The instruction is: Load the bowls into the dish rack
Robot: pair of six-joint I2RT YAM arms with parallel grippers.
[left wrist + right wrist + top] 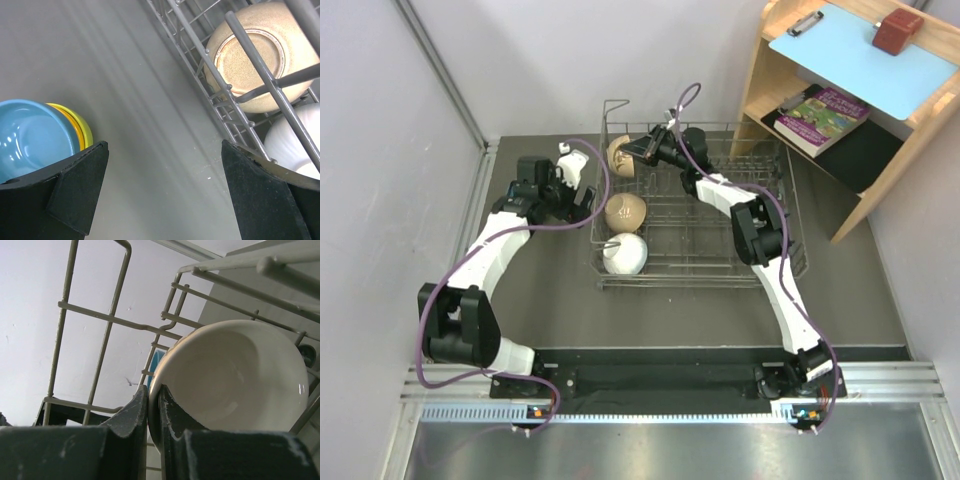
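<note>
- The white bowl sits at the near end of the dish rack. It is done.
- Just behind it, a tan bowl stands in the rack too. That makes two bowls put away.
- The left gripper hangs over the grey counter, just left of the rack. Its fingers are spread wide and it holds nothing.
- Beside it on the counter is a stack of bowls. The blue bowl is on top. The yellow-green bowl is under it, and an orange rim seems to peek out between them.
- At the far end of the rack, the right gripper pinches the rim of a second tan bowl. The bowl is inside the rack wires, tipped on its side.
- I think this third bowl is almost in place. The gripper only has to let go.
- Three stacked bowls are left to load, so the job looks about half done.
</note>
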